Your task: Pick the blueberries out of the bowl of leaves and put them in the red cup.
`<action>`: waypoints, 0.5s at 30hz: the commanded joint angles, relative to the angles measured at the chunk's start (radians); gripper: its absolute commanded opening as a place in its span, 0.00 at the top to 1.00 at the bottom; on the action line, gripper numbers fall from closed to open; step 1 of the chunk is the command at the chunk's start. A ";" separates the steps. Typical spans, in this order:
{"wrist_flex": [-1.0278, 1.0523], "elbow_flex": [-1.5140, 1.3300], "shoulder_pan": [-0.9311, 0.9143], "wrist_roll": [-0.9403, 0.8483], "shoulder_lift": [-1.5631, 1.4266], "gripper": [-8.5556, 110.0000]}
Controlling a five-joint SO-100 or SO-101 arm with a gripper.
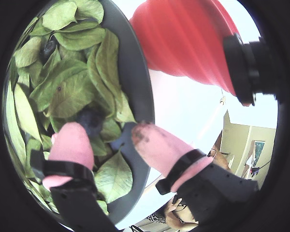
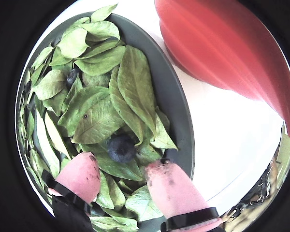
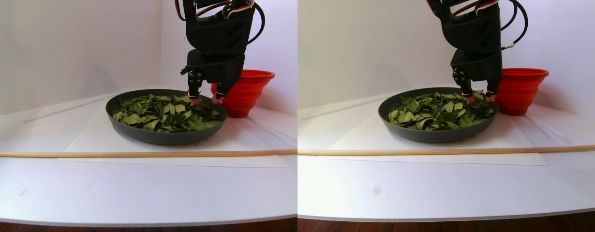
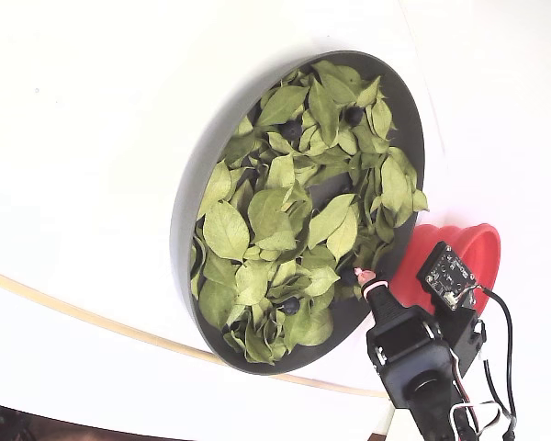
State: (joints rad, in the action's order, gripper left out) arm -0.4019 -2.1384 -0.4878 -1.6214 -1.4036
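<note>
Pink-tipped fingers [image 2: 82,176] of the hand [image 2: 123,174] stand spread apart, gripping nothing, lowered among the leaves [image 2: 99,108] near the bowl [image 2: 176,121] rim; one blueberry [image 2: 122,147] lies just ahead of the gap between them, untouched; another blueberry [image 2: 71,76] sits farther in; the red cup [image 2: 222,48] stands on the white bench [image 2: 232,145], just beside the bowl.

Red cup [image 1: 183,43] cut off at the frame top in both wrist views, and my arm hides part of it in the stereo pair. Leaves [image 2: 101,111] half-bury one blueberry [image 2: 71,76]. In the fixed view my claw [image 4: 363,276] shows at the end of my arm.
</note>
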 commanded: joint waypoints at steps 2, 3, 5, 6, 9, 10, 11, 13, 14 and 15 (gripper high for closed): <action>-0.031 0.000 -0.029 0.011 -0.017 0.77; -0.035 -0.003 -0.026 0.011 -0.017 0.77; -0.041 -0.006 -0.025 0.012 -0.015 0.77; -0.044 -0.006 -0.023 0.012 -0.011 0.78; -0.061 -0.005 -0.021 0.015 0.006 0.78; -0.066 -0.005 -0.021 0.017 0.011 0.78; -0.067 -0.005 -0.021 0.018 0.015 0.78; -0.078 -0.005 -0.020 0.021 0.025 0.78; -0.087 -0.006 -0.020 0.021 0.029 0.78; -0.092 -0.008 -0.020 0.021 0.034 0.78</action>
State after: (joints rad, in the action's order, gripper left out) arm -0.4679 -2.1460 -0.4878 -1.6061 -1.3560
